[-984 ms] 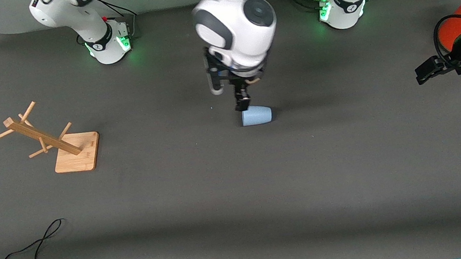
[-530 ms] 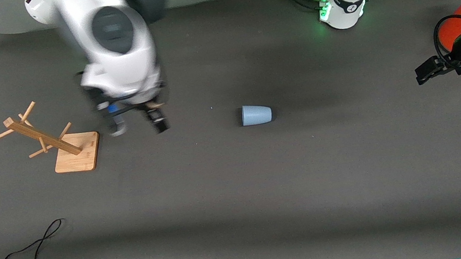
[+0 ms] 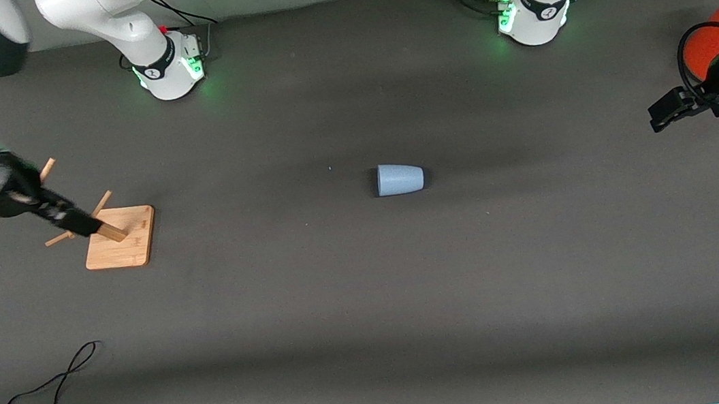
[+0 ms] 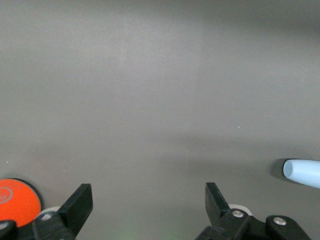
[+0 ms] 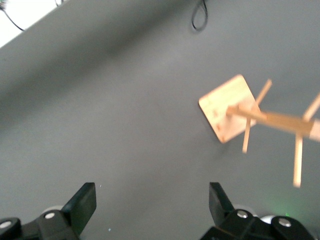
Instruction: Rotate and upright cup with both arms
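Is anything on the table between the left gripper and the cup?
Nothing visible. The cup lies on its side mid-table, with bare mat between it and the open left gripper, which waits at its end of the table.

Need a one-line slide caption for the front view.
Small pale blue tapered cup lies on its side mid-table; open right gripper over the wooden peg rack, open left gripper waits at its end.
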Motion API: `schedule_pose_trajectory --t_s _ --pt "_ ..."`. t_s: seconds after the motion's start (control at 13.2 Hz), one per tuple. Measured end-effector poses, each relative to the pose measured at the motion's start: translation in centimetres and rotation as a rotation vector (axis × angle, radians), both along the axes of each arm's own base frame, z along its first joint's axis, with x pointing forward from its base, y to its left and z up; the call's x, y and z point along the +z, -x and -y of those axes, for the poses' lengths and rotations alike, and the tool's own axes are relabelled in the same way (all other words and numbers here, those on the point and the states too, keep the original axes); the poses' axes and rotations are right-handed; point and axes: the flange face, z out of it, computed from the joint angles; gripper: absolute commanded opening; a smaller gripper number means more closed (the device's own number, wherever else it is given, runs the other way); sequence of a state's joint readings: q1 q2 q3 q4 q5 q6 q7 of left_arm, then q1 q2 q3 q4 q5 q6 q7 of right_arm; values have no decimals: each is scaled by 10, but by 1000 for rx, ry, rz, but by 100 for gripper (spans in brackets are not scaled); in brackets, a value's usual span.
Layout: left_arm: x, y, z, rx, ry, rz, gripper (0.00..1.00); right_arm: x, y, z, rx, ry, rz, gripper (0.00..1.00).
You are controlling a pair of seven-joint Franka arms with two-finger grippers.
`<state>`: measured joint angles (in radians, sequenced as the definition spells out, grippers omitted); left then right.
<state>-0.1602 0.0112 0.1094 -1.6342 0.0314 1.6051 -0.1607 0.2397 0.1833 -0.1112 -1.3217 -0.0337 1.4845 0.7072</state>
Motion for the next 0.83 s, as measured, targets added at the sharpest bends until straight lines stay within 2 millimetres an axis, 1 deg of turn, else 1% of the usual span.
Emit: schedule_pose_trajectory --t_s 0.23,0.38,0.53,0.61,0.68,0.83 --pt "0 0 0 0 0 0 100 -10 14 49 170 -16 49 100" --pt "0 0 0 0 0 1 100 -14 21 74 287 -32 61 100" --pt "1 0 0 -1 0 3 100 -15 20 95 411 -53 85 100" --pt "2 -1 1 -1 2 6 100 -16 19 101 458 -57 94 100" --pt "3 -1 1 -1 3 7 100 -16 18 103 488 -56 98 100" --pt "3 -1 1 -2 3 8 100 -15 18 101 518 -52 107 100"
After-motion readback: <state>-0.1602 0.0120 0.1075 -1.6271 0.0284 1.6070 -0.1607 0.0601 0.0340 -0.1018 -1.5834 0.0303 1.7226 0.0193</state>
